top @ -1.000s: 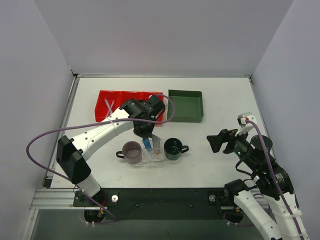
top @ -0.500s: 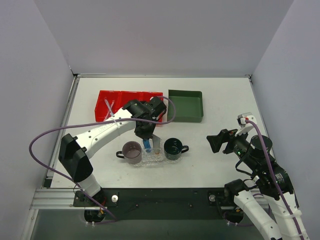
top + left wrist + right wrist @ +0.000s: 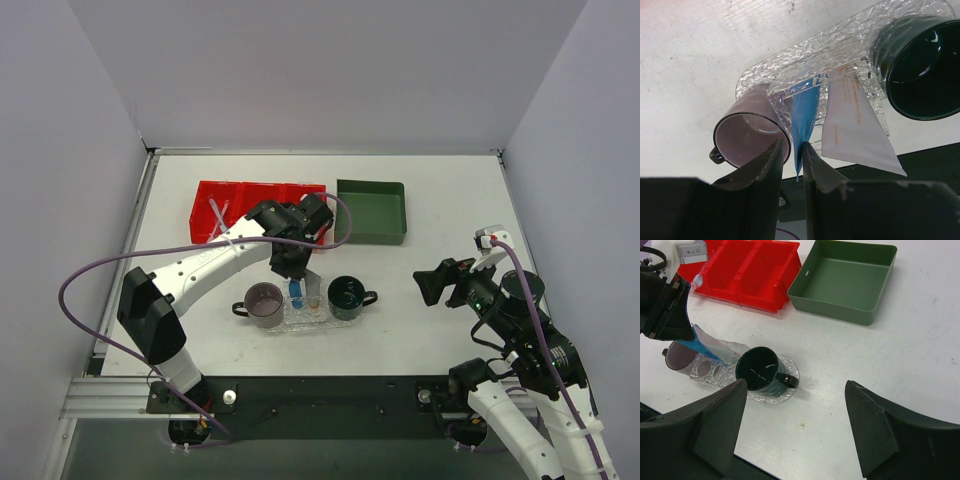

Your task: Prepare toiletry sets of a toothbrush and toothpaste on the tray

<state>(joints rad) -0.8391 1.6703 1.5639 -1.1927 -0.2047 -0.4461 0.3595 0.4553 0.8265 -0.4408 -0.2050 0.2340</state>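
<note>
The clear bumpy tray (image 3: 790, 70) (image 3: 300, 323) lies between the arms, in front of the bins. The blue tube (image 3: 806, 112) (image 3: 296, 291) rests on it, slanting up toward my left gripper (image 3: 791, 145) (image 3: 290, 268). Its upper tip still pokes between the jaws, which stand slightly apart with a gap showing on one side. The white toothpaste (image 3: 852, 125) (image 3: 313, 288) stands beside the blue tube, its orange cap end down on the tray. My right gripper (image 3: 795, 384) (image 3: 430, 283) hovers wide open over the table to the right, holding nothing.
A purple cup (image 3: 747, 135) (image 3: 264, 303) stands at the tray's left end and a dark green cup (image 3: 920, 65) (image 3: 346, 295) at its right end. Behind them are the red three-compartment bin (image 3: 240, 200) and the dark green square bin (image 3: 371, 210).
My left gripper has lowered slightly toward the tray and its jaws have parted, loosening on the blue tube. The right arm has not moved.
</note>
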